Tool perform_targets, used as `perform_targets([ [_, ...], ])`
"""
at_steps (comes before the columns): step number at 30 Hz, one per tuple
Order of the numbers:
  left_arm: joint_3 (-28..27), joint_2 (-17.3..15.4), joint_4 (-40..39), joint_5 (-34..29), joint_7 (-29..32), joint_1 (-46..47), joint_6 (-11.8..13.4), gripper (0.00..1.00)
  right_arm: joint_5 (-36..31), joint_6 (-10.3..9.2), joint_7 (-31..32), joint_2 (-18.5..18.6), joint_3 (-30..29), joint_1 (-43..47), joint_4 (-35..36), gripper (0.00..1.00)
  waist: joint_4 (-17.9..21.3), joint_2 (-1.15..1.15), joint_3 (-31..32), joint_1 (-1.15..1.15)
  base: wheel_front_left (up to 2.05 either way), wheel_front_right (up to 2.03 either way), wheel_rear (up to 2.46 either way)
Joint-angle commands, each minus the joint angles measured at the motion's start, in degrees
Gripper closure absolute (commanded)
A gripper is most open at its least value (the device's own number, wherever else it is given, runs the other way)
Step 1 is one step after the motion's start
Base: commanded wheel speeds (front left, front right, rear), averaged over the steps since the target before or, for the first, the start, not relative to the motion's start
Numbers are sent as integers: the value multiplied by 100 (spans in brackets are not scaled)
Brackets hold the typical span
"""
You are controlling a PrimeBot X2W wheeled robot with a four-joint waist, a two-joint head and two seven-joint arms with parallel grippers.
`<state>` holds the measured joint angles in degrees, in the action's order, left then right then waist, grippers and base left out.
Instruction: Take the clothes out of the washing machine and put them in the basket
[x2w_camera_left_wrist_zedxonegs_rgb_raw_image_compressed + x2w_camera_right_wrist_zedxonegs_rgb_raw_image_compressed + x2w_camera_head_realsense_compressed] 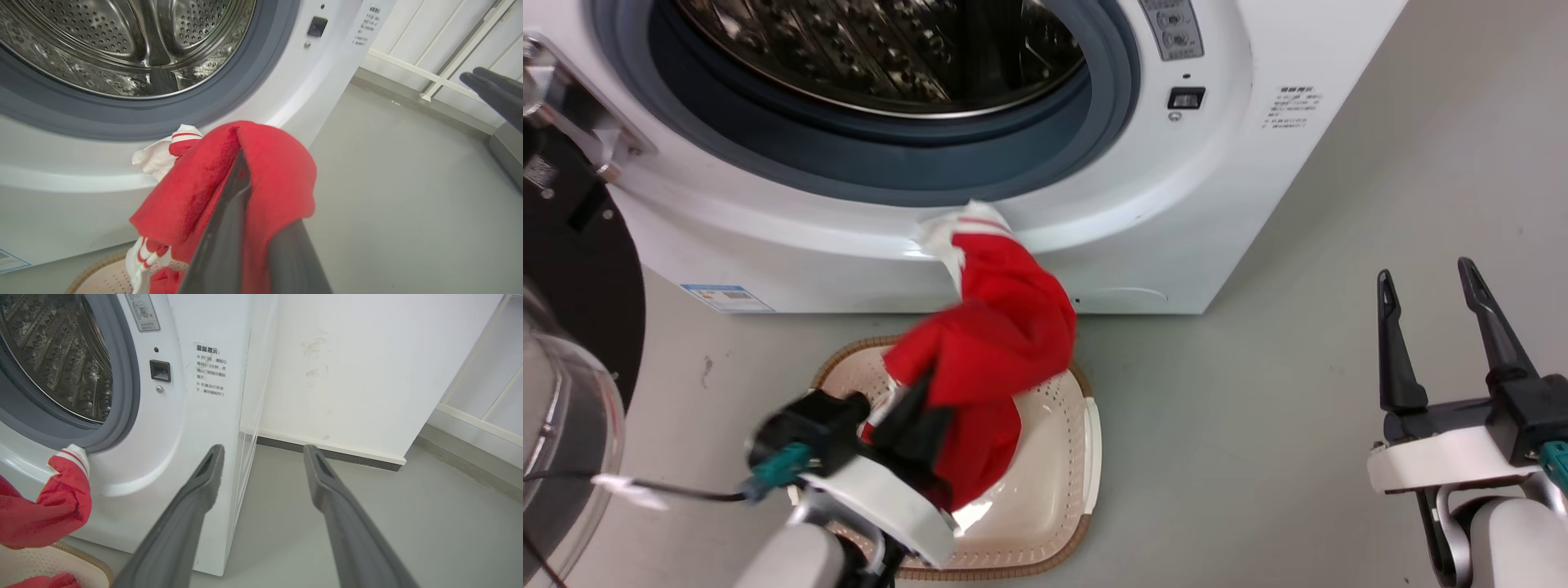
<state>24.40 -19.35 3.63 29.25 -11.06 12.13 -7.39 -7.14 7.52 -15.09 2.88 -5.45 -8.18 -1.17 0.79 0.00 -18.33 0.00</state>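
Clothes point(1001, 327) wrap the left hand point(929, 398), hiding its fingertips and half the basket point(1058, 490).

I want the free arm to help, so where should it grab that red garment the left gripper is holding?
Probably the white-trimmed cuff of the red garment, from the robot's right: it sticks out against the washing machine, away from the left gripper shut on the bunched middle. The right gripper stands open.
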Motion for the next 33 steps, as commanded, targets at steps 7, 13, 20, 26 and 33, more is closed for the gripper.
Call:
perform_targets([
  [7,1150,-256,789,535,579,463,-7,100,28,-6,-12,0,56,-278,92,0,268,0,-673,0,0,0,0],
  [13,1489,-227,1886,608,411,1135,-8,100,126,-6,-12,-2,77,-502,188,0,559,0,-1341,0,0,0,0],
  [20,1616,-99,3484,664,146,2095,-9,100,309,-6,-12,-3,113,-723,287,0,967,0,-2126,0,0,0,0],
  [26,1931,-60,4561,677,20,2857,-9,100,460,-6,-11,-3,164,-861,382,0,1222,0,-2673,0,0,0,0],
  [33,2170,19,5425,869,-157,3420,-9,100,590,-6,-11,-3,229,-988,466,0,1369,0,-3053,0,0,0,0],
])
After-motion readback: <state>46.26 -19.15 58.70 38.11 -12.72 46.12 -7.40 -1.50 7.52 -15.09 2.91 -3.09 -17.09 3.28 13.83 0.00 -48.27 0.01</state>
